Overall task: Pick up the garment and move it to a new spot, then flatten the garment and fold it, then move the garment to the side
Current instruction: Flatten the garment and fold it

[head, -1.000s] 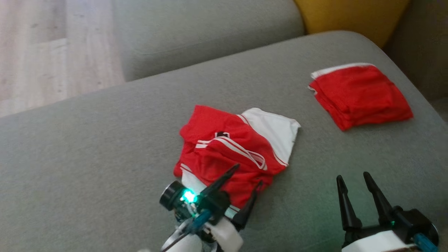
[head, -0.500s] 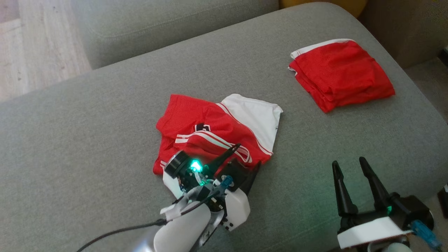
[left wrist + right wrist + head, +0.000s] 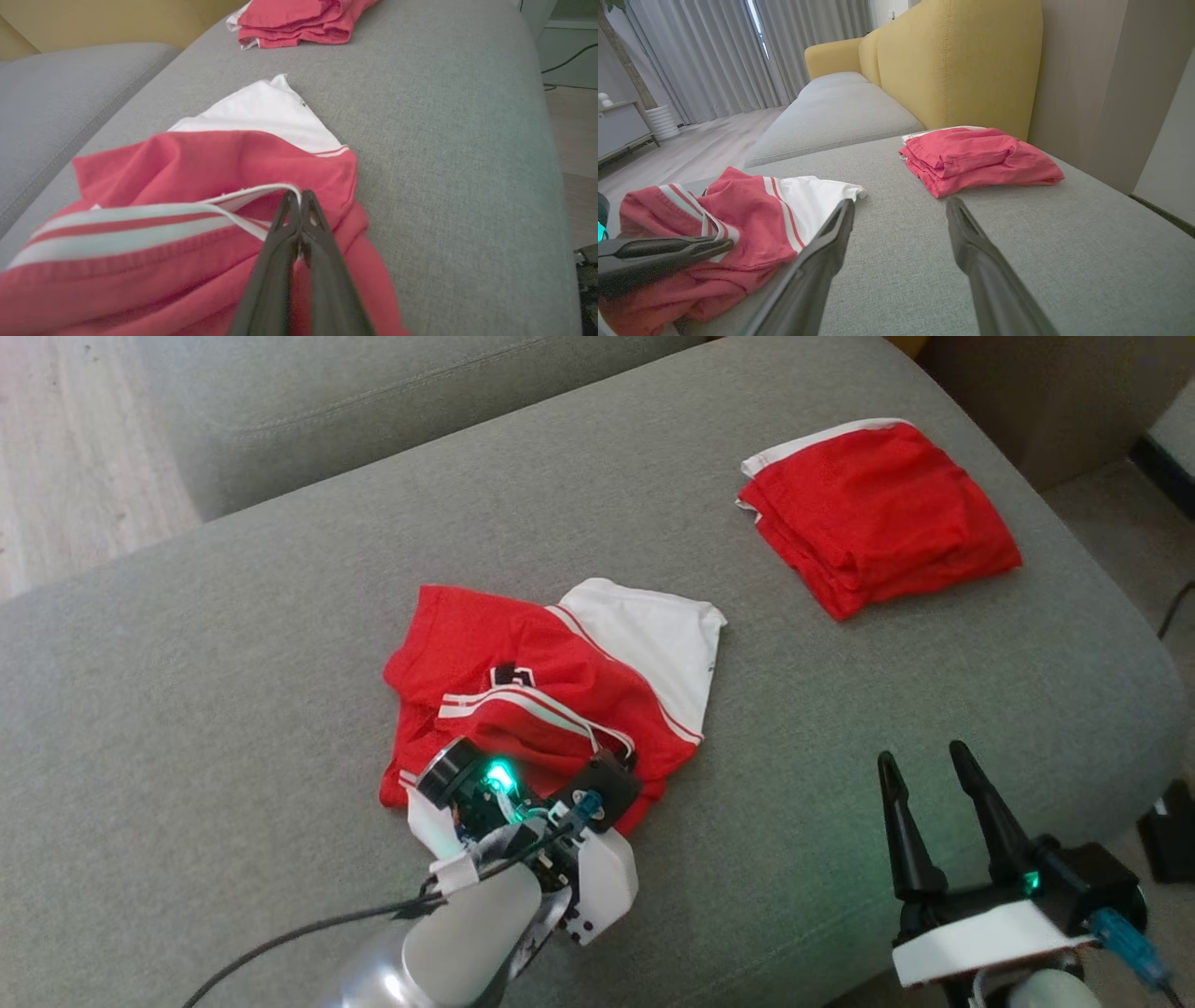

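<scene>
On the grey sofa cushion (image 3: 233, 644), the crumpled red-and-white cloth garment (image 3: 523, 672) lies mid-frame. My left gripper (image 3: 299, 198) pinches its striped edge; my right gripper (image 3: 919, 753), lower right, gapes empty.

Setting: home living room. Indicators: grey upholstered sofa seat (image 3: 840, 112) with yellow backrest (image 3: 952, 60) far right, floor-length grey curtains (image 3: 714, 51) far left, pale wood-look floor (image 3: 705, 154), low cabinet (image 3: 619, 128) beside the curtains.

The crumpled garment (image 3: 551, 681) lies on the sofa cushion (image 3: 233, 709), under and ahead of the left gripper (image 3: 299, 198). The right gripper (image 3: 920, 761) stands off to that gripper's right; the folded garment (image 3: 878, 513) lies well ahead of it.
</scene>
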### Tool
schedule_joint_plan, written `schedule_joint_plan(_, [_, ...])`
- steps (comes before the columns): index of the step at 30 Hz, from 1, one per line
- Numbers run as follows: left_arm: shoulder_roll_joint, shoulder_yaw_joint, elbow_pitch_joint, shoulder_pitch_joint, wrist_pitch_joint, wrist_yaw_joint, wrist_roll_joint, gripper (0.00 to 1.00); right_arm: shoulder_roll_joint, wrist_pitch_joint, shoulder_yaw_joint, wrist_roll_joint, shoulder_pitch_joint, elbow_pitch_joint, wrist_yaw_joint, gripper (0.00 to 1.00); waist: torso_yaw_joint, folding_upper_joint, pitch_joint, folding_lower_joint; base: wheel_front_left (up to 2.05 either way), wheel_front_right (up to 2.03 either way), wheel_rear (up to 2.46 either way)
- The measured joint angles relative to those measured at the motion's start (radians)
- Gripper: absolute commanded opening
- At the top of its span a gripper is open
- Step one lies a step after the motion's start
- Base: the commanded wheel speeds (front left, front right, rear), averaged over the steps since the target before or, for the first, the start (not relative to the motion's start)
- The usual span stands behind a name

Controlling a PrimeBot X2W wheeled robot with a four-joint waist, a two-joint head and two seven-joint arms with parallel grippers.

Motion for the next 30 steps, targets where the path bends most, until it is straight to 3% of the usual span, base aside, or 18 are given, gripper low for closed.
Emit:
schedule_joint_plan(4, [0.0, -0.005, 0.028, -0.006, -0.009, -0.002, -0.025, 0.0, 0.0, 0.0, 0.001, 0.0, -0.002, 0.002, 0.0, 1.0, -0.011, 0.0, -0.007, 0.0001, 0.0, 0.0, 0.0])
schedule_joint_plan(13, [0.0, -0.025, -0.027, -0.041, -0.083, -0.056, -0.173, 0.0, -0.006, 0.0, 0.001, -0.001, 0.002, 0.011, 0.0, 1.0, -0.033, 0.0, -0.072, -0.0001, 0.0, 0.0, 0.0])
schedule_joint_plan(21, [-0.006, 0.03, -0.099, -0.359, -0.168, -0.123, -0.213, 0.0, -0.005, 0.0, -0.015, -0.01, 0.051, 0.001, 0.0, 1.0, -0.028, 0.0, -0.125, -0.0001, 0.0, 0.0, 0.0])
schedule_joint_plan(26, [0.027, 0.142, -0.111, -0.551, -0.227, -0.119, -0.223, 0.0, -0.003, 0.0, -0.042, -0.011, 0.081, -0.017, 0.0, 1.0, 0.015, 0.0, -0.148, -0.0002, 0.0, 0.0, 0.0])
schedule_joint_plan(30, [0.075, 0.186, -0.115, -0.548, -0.215, -0.094, -0.26, 0.0, -0.002, 0.0, -0.052, -0.016, 0.106, -0.023, 0.0, 1.0, 0.065, 0.0, -0.156, -0.0002, 0.0, 0.0, 0.0])
